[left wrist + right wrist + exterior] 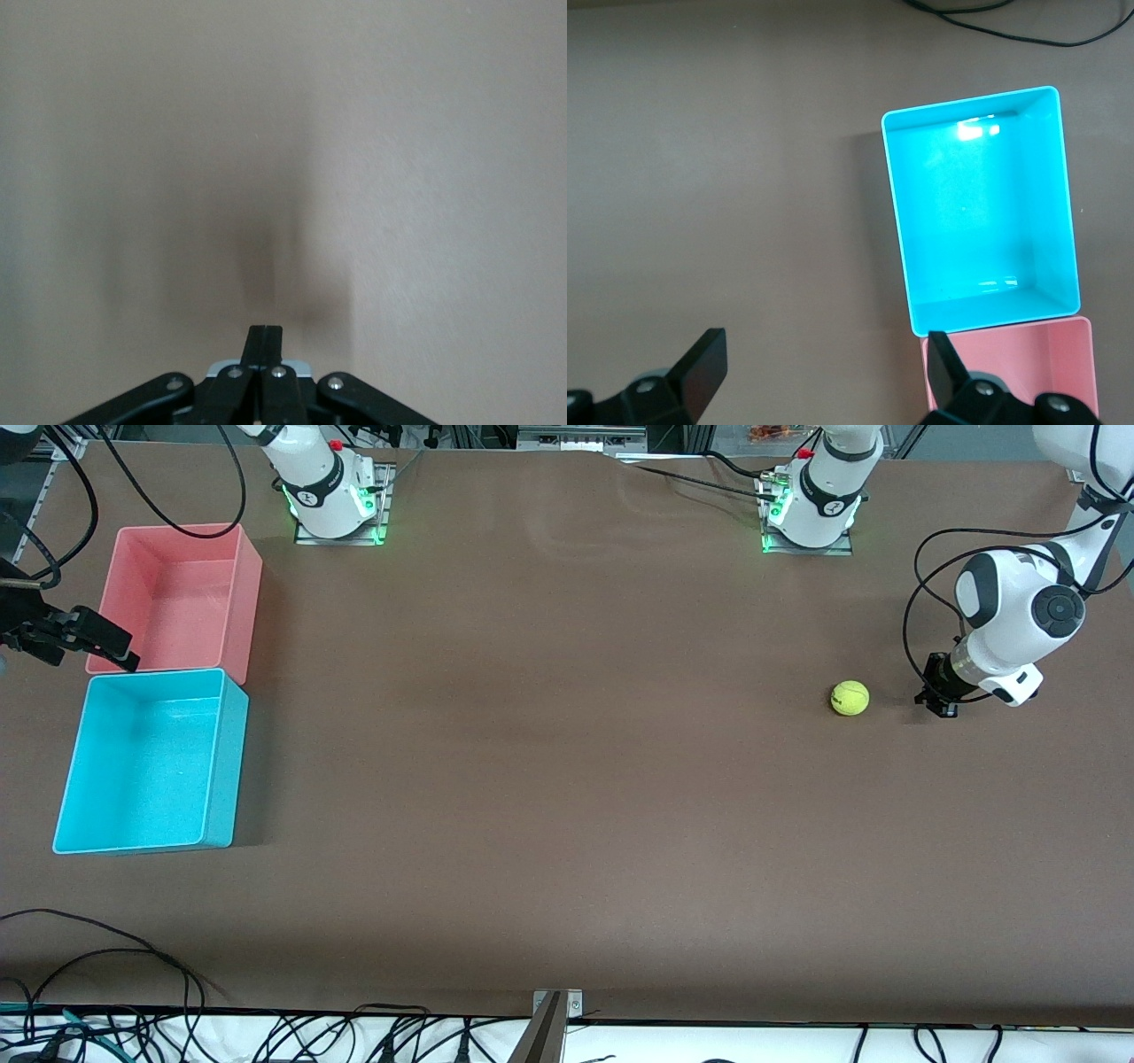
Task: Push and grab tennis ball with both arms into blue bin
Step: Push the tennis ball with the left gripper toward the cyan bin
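The left tool (937, 701), clenched empty, sits low on the worktop (567, 797) beside the tennis ball (850, 698), seemingly to push it toward the blue bin (221, 762), where the released right tool (824, 372) waits.

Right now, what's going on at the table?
Nothing is held. The tennis ball sits on the table near the left arm's end, with the left pincer shut and low beside it, seemingly set to push. The right pincer waits open over the pink bin, next to the empty blue bin.
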